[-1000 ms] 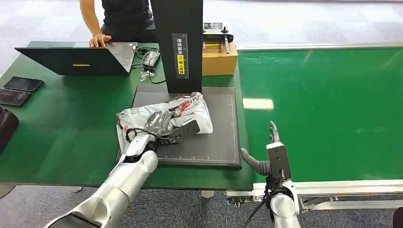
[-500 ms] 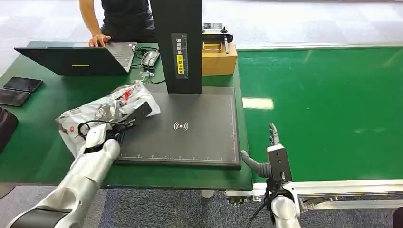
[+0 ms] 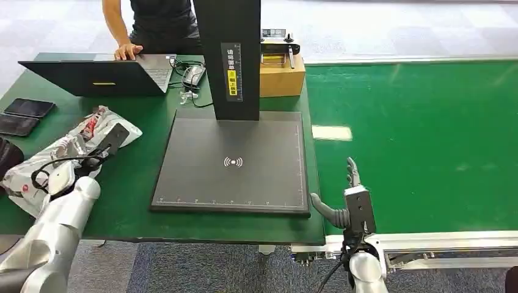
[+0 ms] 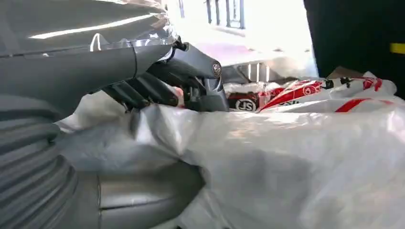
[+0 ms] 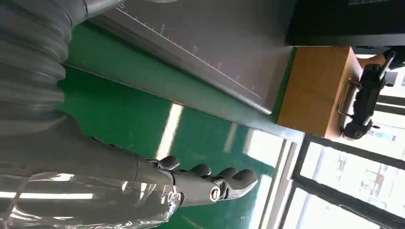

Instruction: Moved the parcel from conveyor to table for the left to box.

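The parcel [image 3: 73,152], a crumpled white plastic mailer with red print, lies at the left of the head view on the green bench [image 3: 153,201], its lower end reaching the bench's near left edge. The left hand [image 3: 91,160] grips it, dark fingers laid across the top of the bag; in the left wrist view the thumb and fingers [image 4: 157,88] close on folds of the plastic [image 4: 286,157].

Just beyond the parcel, toward the upper left, two dark phones [image 3: 24,116] lie close to the bench's left edge, and a dark rounded object [image 3: 7,160] sits at the frame's left border, touching or nearly touching the bag. Farther back stands an open laptop [image 3: 104,76], with a person's hand [image 3: 127,51] resting by its keyboard.

To the right of the parcel a strip of bare green separates it from the black scanning pad [image 3: 235,162], whose surface is flat and carries a black upright column [image 3: 229,55] at its far edge. A cardboard box [image 3: 282,76] stands behind the pad's far right corner.

The green conveyor [image 3: 421,140] fills the right half of the frame. The right hand [image 3: 351,195] hovers at the seam between bench edge and conveyor, fingers straight and together, thumb out to the side, holding nothing.
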You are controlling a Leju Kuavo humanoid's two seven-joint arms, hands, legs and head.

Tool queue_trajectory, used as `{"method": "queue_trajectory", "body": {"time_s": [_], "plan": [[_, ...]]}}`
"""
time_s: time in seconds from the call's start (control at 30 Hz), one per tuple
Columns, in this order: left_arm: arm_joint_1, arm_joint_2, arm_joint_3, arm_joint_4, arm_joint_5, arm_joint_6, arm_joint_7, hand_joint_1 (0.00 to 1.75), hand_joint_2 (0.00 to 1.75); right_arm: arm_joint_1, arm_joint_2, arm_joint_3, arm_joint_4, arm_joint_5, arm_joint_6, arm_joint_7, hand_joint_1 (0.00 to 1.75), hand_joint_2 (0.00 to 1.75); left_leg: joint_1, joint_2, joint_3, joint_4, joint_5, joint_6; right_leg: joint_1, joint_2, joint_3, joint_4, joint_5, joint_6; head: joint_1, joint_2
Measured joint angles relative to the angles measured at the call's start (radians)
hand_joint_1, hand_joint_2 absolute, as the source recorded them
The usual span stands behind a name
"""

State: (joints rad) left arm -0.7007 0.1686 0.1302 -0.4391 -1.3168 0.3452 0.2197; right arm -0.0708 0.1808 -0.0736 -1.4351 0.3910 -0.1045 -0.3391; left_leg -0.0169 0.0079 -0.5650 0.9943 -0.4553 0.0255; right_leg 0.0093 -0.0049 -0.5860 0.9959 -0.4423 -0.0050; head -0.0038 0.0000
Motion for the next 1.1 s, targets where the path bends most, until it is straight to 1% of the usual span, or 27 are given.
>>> {"method": "queue_trajectory", "body": {"time_s": [0.1,0.3,0.4,0.47,0.53,0.63,0.73,0.83,1.0,1.1], "plan": [[0.0,0.006,0.051,0.011,0.027,-0.026,-0.028,0.0,1.75,-0.003,0.0,0.002,0.0,-0.004,0.0,0.0,0.0,1.75,0.0,0.0,0.0,0.0,0.0,0.0,0.0,0.0,0.0,0.0,0.0,0.0,0.0,0.0],[0.0,0.007,0.08,0.017,0.007,-0.002,-0.036,0.0,1.75,-0.008,-0.001,0.003,0.001,-0.006,0.0,0.0,0.0,1.75,0.0,0.0,0.0,0.0,0.0,0.0,0.0,0.0,0.0,0.0,0.0,0.0,0.0,0.0],[0.0,0.005,0.09,0.017,0.006,0.013,-0.059,0.0,1.75,-0.007,-0.001,0.003,0.001,-0.006,0.0,0.0,0.0,1.75,0.0,0.0,0.0,0.0,0.0,0.0,0.0,0.0,0.0,0.0,0.0,0.0,0.0,0.0],[0.0,0.003,0.098,0.017,0.014,0.024,-0.092,0.0,1.75,-0.007,-0.001,0.004,0.002,-0.006,0.0,0.0,0.0,1.75,0.0,0.0,0.0,0.0,0.0,0.0,0.0,0.0,0.0,0.0,0.0,0.0,0.0,0.0],[0.0,-0.006,0.11,0.015,0.045,0.029,-0.152,0.0,1.75,-0.008,-0.001,0.005,0.002,-0.006,0.0,0.0,0.0,1.75,0.0,0.0,0.0,0.0,0.0,0.0,0.0,0.0,0.0,0.0,0.0,0.0,0.0,0.0],[0.008,-0.032,0.129,-0.009,0.108,0.045,-0.253,0.0,1.75,-0.008,-0.001,0.005,0.001,-0.003,0.0,0.0,0.0,1.75,0.0,0.0,0.0,0.0,0.0,0.0,0.0,0.0,-0.001,0.0,0.0,0.0,0.0,0.0],[0.037,-0.083,0.133,-0.108,0.194,0.053,-0.35,0.0,1.75,-0.008,-0.001,0.005,0.001,0.01,0.001,0.0,0.0,1.75,0.0,0.0,0.0,0.0,0.0,0.0,0.0,0.0,0.0,0.0,0.0,0.0,0.0,0.0],[0.085,-0.129,0.127,-0.227,0.273,0.045,-0.396,0.0,1.75,-0.008,-0.001,0.004,0.001,0.018,0.002,-0.002,0.0,1.75,-0.001,0.0,0.0,0.0,0.0,0.0,-0.001,0.0,0.0,0.0,0.0,0.0,0.0,0.0],[0.201,-0.199,0.063,-0.481,0.429,0.006,-0.468,0.0,1.75,-0.009,0.0,0.0,0.0,0.027,0.015,-0.015,0.0,1.75,-0.001,0.0,-0.001,0.0,-0.001,0.001,-0.001,0.0,-0.001,-0.001,0.0,0.0,0.0,0.0],[0.272,-0.241,0.014,-0.598,0.598,-0.076,-0.57,0.0,1.75,-0.011,0.0,0.0,-0.002,0.02,0.036,-0.059,0.0,1.75,-0.001,0.001,-0.001,0.0,-0.001,0.0,-0.001,0.0,-0.001,-0.001,0.0,0.0,0.0,0.0]]}}
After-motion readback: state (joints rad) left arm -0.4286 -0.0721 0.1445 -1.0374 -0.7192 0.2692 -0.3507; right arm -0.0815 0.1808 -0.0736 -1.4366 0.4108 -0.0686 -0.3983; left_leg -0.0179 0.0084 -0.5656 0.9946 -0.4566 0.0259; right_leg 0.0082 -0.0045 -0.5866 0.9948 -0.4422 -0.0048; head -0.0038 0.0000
